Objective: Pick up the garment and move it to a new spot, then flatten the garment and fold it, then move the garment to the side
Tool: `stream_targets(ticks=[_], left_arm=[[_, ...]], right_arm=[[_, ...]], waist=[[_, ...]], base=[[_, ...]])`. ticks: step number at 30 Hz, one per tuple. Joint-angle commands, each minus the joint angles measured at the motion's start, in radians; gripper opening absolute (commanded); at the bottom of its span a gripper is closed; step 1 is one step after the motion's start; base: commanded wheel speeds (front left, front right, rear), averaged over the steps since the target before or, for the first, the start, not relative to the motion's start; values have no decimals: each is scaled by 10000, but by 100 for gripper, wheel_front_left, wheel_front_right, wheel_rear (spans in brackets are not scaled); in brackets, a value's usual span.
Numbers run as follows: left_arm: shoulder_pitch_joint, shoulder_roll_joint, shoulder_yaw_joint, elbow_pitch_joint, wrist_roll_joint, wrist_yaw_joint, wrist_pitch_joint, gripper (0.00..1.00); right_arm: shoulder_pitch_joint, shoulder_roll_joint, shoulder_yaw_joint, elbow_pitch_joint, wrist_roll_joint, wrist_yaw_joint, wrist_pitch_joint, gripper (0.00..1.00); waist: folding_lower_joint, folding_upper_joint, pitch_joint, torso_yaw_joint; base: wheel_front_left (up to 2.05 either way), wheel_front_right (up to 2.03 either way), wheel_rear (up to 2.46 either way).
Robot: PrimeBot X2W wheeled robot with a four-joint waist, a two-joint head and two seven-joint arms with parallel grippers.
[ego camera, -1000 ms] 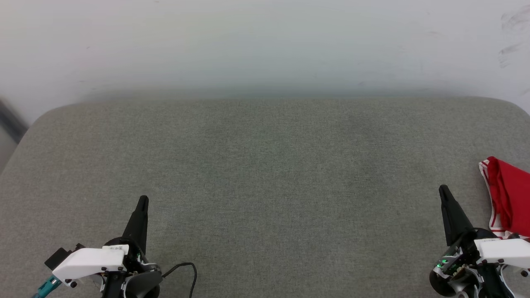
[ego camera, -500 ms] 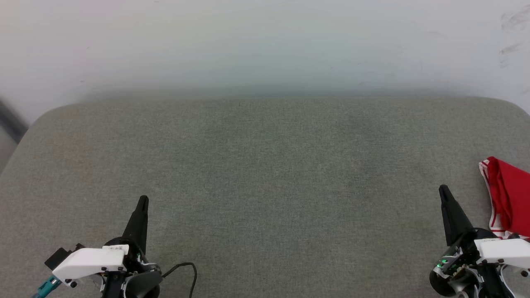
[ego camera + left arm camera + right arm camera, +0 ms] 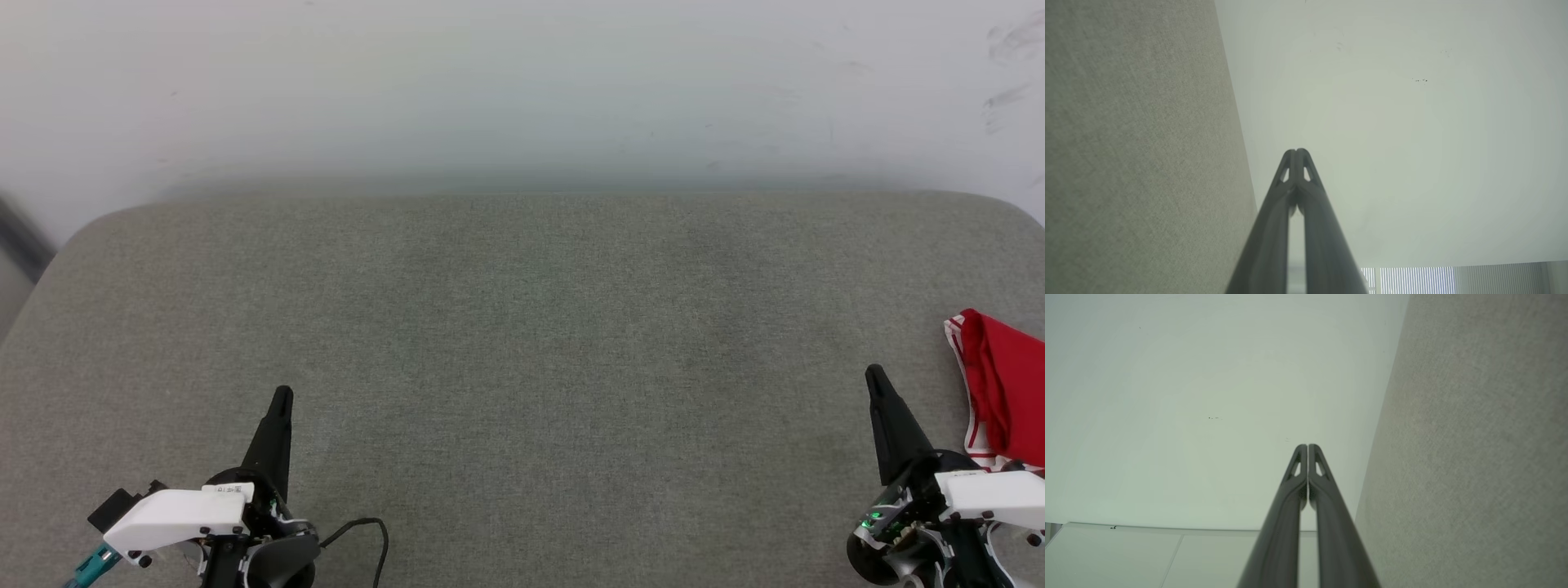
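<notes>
Red garment (image 3: pixel 1008 384) lay just beside the closed, empty right hand (image 3: pixel 874 373), perhaps set aside, perhaps awaiting pickup. The left hand (image 3: pixel 282 394) was closed too.

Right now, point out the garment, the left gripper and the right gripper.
garment (image 3: pixel 1011 392): head view, on its red fabric inside the striped trim.
left gripper (image 3: pixel 282 398): head view, at the tips of its shut fingers.
right gripper (image 3: pixel 874 376): head view, at the tips of its shut fingers.
</notes>
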Motion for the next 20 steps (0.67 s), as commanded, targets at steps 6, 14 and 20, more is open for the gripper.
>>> stream_targets(ticks=[6, 14, 20], left_arm=[[-76, -19, 26, -1, -3, -32, 38, 0], [-75, -19, 27, -2, -2, -32, 38, 0], [-75, -18, 27, -2, -2, -32, 38, 0]], right_arm=[[-113, 16, -6, 13, 34, 0, 28, 0], [-113, 16, -5, 13, 35, 0, 27, 0], [-113, 16, -5, 13, 35, 0, 27, 0]], waist=[[0, 0, 0, 0], [0, 0, 0, 0], [0, 0, 0, 0]], base=[[0, 0, 0], [0, 0, 0], [0, 0, 0]])
